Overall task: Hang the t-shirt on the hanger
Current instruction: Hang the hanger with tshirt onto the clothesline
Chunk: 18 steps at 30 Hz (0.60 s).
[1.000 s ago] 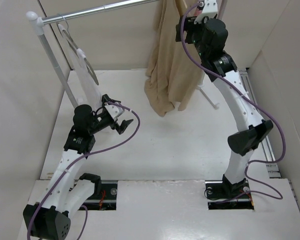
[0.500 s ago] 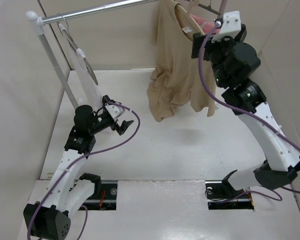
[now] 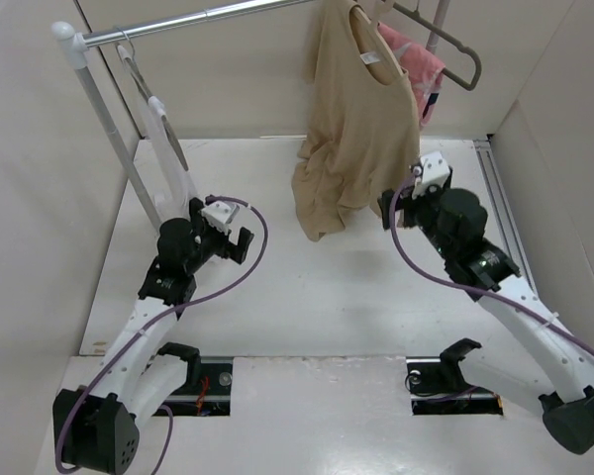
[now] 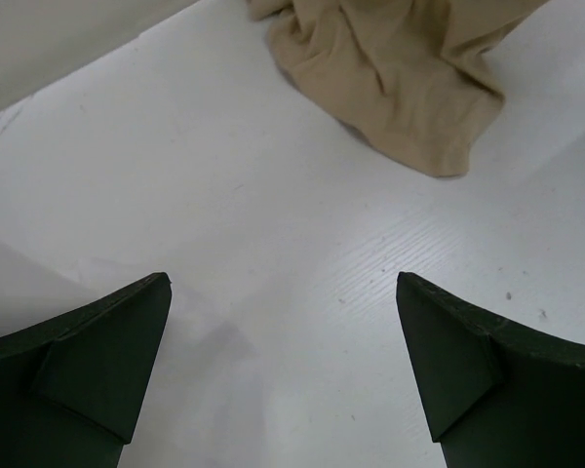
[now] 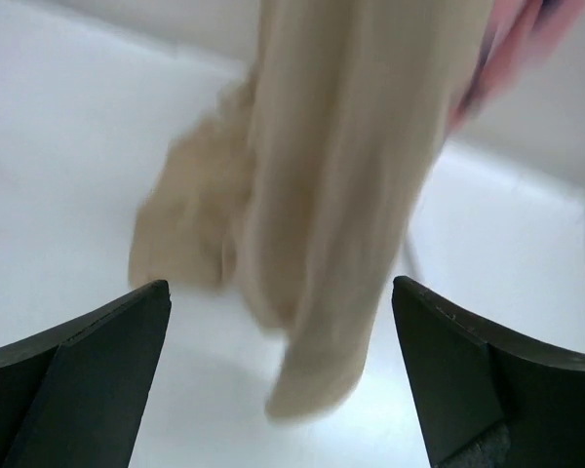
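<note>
At the table's [image 3: 307, 297] far left corner a white rack post [image 3: 104, 119] leans up to a metal rail [image 3: 208, 15] that runs along the far edge. Thin hangers and a white garment [image 3: 173, 168] hang from the rail just right of the post, reaching down near the left edge.

The left gripper [image 3: 240, 245] sits low over the left half of the table, just right of the white garment's lower end. Its jaws are spread wide with nothing between them. In the left wrist view only bare table shows between its fingers [image 4: 107, 361], and the shirt's bunched lower end lies well ahead of them.

Bare table fills the middle, from the near edge up to the shirt.

The t-shirt [image 3: 361, 129] hangs from the rail at the far edge, right of centre. Its collar is up by the rail, its body is twisted, and its lower folds appear to rest on the table. Of the hanger [image 3: 354, 10] only a pale hook shows above the collar. The rest is hidden in the cloth.

The right gripper [image 3: 400, 205] is just beside the shirt's right edge, low down. Its jaws are fully apart and hold nothing. The right wrist view is blurred and shows the shirt ahead of its fingers [image 5: 88, 380], clear of them.

A pink garment [image 3: 421, 64] on a grey hanger [image 3: 455, 54] hangs just right of the shirt, near the far right corner.
</note>
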Motion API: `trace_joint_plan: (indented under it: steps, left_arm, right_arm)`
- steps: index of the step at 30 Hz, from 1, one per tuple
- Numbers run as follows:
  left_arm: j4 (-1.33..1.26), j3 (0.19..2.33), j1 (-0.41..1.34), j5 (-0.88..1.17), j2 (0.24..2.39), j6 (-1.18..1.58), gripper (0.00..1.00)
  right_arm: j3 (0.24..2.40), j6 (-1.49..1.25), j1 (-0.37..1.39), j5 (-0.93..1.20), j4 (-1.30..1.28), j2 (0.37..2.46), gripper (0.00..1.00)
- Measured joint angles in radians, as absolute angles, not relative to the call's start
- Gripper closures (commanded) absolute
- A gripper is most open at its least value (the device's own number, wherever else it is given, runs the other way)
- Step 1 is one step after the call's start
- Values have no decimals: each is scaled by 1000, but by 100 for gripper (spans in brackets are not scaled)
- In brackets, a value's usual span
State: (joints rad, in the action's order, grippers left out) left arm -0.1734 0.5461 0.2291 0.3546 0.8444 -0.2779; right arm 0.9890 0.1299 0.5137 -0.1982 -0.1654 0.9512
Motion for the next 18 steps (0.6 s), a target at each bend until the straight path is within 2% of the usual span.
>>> trace_joint_plan:
  steps: [5, 8, 13, 18]
  left_arm:
    - [-250, 455, 236, 256, 850, -258, 0]
    - [-273, 394, 236, 218, 850, -258, 0]
    - [-282, 346, 236, 178, 841, -231, 0]
    - [-295, 313, 236, 167, 815, -210, 0]
  right_arm:
    - [613, -81, 456, -227, -205, 783, 0]
    - [468, -231, 425, -316, -226, 632, 0]
    - [404, -446, 411, -493, -287, 446, 0]
    - [406, -534, 411, -592, -341, 429, 0]
